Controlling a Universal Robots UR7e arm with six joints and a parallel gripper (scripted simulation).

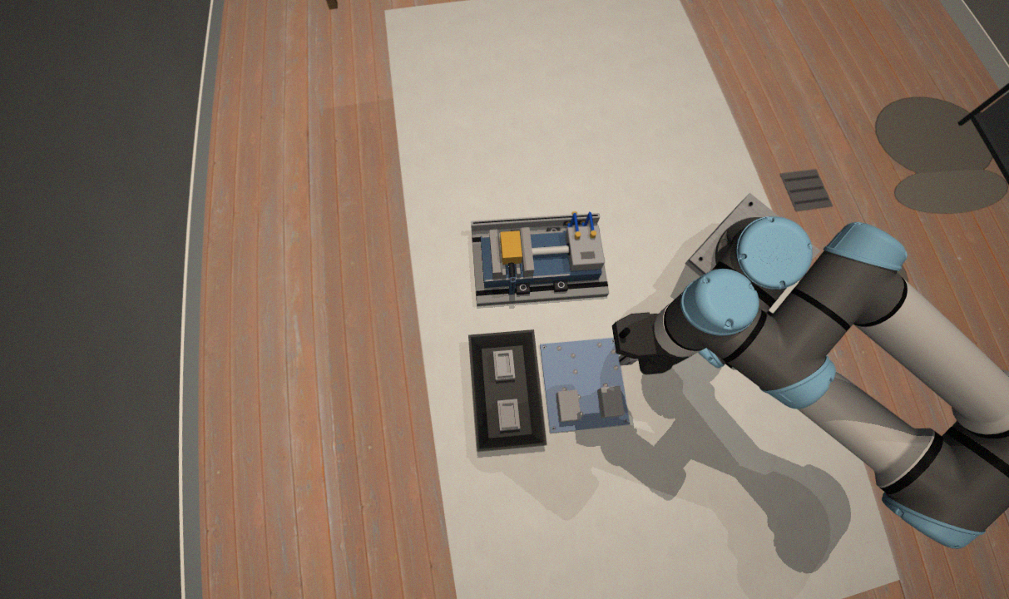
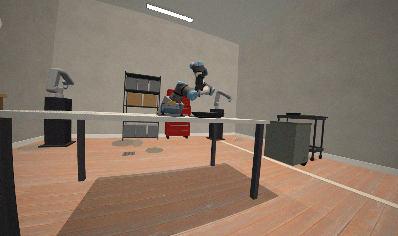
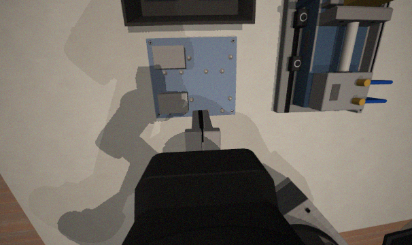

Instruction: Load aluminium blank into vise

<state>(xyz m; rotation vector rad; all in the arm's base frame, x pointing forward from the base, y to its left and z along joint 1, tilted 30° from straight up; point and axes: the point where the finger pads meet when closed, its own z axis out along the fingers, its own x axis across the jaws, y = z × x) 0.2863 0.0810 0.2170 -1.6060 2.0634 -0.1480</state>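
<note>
My gripper [image 3: 200, 120] is shut and empty. It hangs well above the table, over the near edge of the blue infeed plate [image 3: 192, 76], as the side view [image 2: 199, 93] also shows. Two aluminium blanks [image 3: 168, 57] [image 3: 173, 103] lie flat on the plate's left side among the pins. From overhead the gripper [image 1: 625, 349] is at the plate's [image 1: 586, 384] corner nearest the vise [image 1: 537, 256]. A brass blank [image 1: 511, 245] sits in the vise's opening, beside the end block without hoses. Two finished parts [image 1: 503, 365] [image 1: 509, 415] lie in the black outfeed tray [image 1: 507, 391].
The vise's hose block with two blue hoses [image 3: 379, 91] is to the right of the plate in the wrist view. The tray [image 3: 188, 11] lies just beyond the plate. The arm's base [image 1: 745, 230] stands at the mat's right edge.
</note>
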